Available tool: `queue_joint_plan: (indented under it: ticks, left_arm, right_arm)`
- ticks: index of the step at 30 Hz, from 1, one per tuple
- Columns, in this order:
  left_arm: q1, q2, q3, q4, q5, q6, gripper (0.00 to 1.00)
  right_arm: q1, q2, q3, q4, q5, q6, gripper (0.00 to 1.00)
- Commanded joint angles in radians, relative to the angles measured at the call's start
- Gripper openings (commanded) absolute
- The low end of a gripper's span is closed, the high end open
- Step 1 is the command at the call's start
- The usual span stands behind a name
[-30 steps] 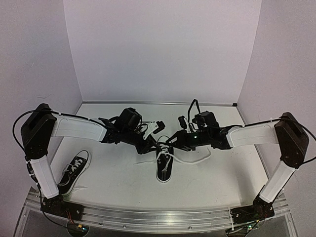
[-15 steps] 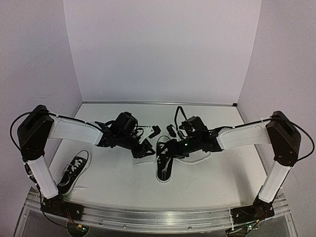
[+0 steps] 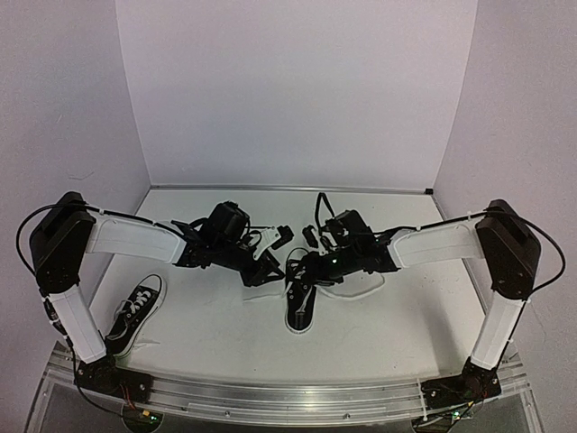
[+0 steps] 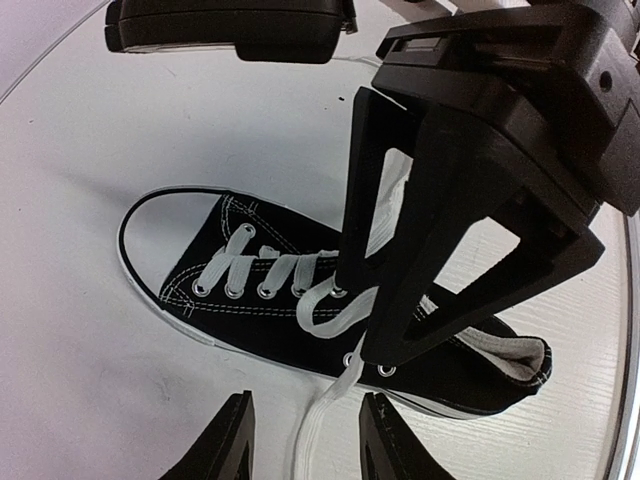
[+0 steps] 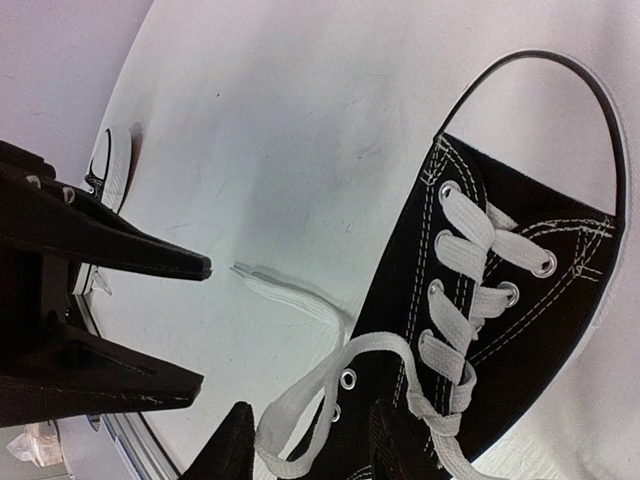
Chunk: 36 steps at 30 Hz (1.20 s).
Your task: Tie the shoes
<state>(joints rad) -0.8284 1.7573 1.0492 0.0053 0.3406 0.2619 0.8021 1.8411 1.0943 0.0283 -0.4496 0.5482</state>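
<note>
One black sneaker (image 3: 300,305) with white laces lies mid-table, toe toward the near edge. It also shows in the left wrist view (image 4: 300,300) and the right wrist view (image 5: 510,300). My left gripper (image 3: 269,271) is open just left of the shoe's collar, and a loose lace end (image 4: 312,435) runs on the table between its fingertips (image 4: 305,445). My right gripper (image 3: 303,269) is open over the shoe's top eyelets, and a lace loop (image 5: 300,420) lies between its fingertips (image 5: 315,450). The second sneaker (image 3: 133,314) lies at the near left, untouched.
Another lace strand (image 3: 361,290) trails on the table right of the central shoe. White walls close the back and both sides. The right gripper's fingers (image 4: 440,230) fill the left wrist view; the left gripper's fingers (image 5: 150,262) show in the right wrist view.
</note>
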Motion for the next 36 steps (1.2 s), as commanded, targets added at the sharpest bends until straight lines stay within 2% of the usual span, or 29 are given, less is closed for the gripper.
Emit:
queue_joint_plan:
  ticks: [1, 6, 8, 13, 18, 19, 21, 22, 23, 25, 29, 34, 36]
  left_arm:
    - [0.005, -0.030, 0.000, 0.032, 0.016, 0.004, 0.37]
    - [0.005, -0.025, -0.009, 0.044, 0.007, 0.013, 0.41]
    - [0.005, -0.025, -0.021, 0.067, 0.012, 0.024, 0.46]
    - [0.005, -0.017, -0.037, 0.145, 0.037, 0.049, 0.52]
    - [0.003, 0.033, 0.013, 0.153, 0.081, 0.098, 0.61]
    - [0.003, 0.044, 0.025, 0.158, 0.096, 0.107, 0.71]
    - [0.003, 0.062, 0.044, 0.162, 0.117, 0.119, 0.77]
    - [0.003, 0.073, 0.057, 0.162, 0.128, 0.125, 0.86]
    - [0.003, 0.085, 0.071, 0.162, 0.134, 0.130, 0.90]
    - [0.003, 0.105, 0.096, 0.163, 0.145, 0.141, 0.90]
    - [0.003, 0.152, 0.152, 0.142, 0.188, 0.160, 0.80]
    - [0.000, 0.209, 0.222, 0.085, 0.266, 0.174, 0.52]
    - [0.000, 0.218, 0.222, 0.097, 0.274, 0.171, 0.49]
  right_arm:
    - [-0.001, 0.018, 0.044, -0.005, 0.009, -0.016, 0.32]
    - [-0.001, -0.004, 0.046, -0.023, 0.025, -0.018, 0.06]
    - [-0.001, -0.032, 0.048, -0.042, 0.045, -0.026, 0.01]
    - [-0.008, -0.120, 0.037, -0.110, 0.113, -0.048, 0.00]
    - [-0.025, -0.166, 0.010, -0.136, 0.135, -0.057, 0.00]
    - [-0.027, -0.172, 0.004, -0.140, 0.136, -0.057, 0.00]
    - [-0.028, -0.183, -0.005, -0.144, 0.138, -0.059, 0.00]
    - [-0.029, -0.189, -0.009, -0.148, 0.141, -0.059, 0.00]
    - [-0.029, -0.193, -0.014, -0.150, 0.145, -0.060, 0.00]
    - [-0.029, -0.204, -0.022, -0.155, 0.150, -0.060, 0.00]
    - [-0.029, -0.216, -0.035, -0.162, 0.156, -0.064, 0.00]
    - [-0.029, -0.222, -0.043, -0.166, 0.162, -0.065, 0.00]
    - [-0.029, -0.226, -0.045, -0.168, 0.167, -0.065, 0.00]
